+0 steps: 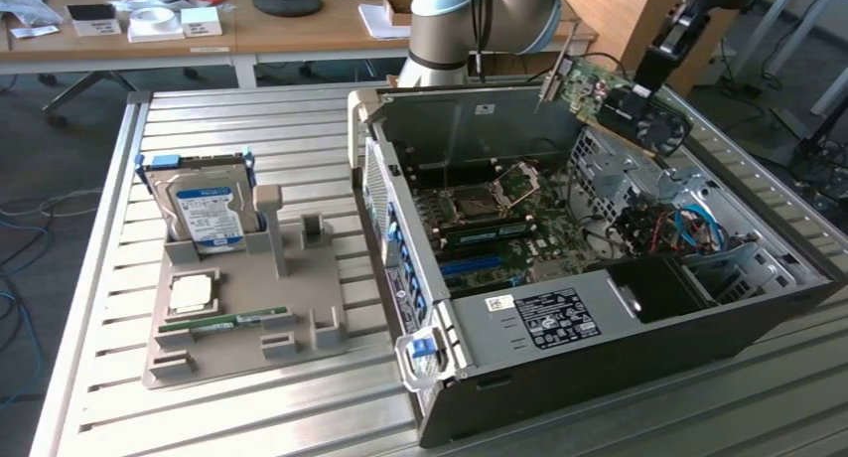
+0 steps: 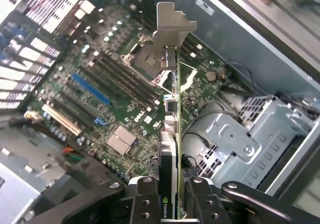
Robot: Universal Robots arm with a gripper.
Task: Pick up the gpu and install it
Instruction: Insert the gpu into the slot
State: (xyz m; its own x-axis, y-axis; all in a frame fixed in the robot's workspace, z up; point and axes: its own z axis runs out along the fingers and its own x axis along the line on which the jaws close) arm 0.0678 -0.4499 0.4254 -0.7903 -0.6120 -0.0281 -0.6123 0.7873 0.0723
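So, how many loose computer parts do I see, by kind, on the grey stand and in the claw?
hard drive: 1
RAM stick: 1
silver square chip: 1
gpu, gripped by the claw over the open case: 1
Total: 4

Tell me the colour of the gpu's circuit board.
Green; the gpu shows best in the exterior view.

Arm (image 1: 458,20) reaching high, wrist angled down; fingers (image 2: 146,204) pinched on gpu (image 2: 170,149).
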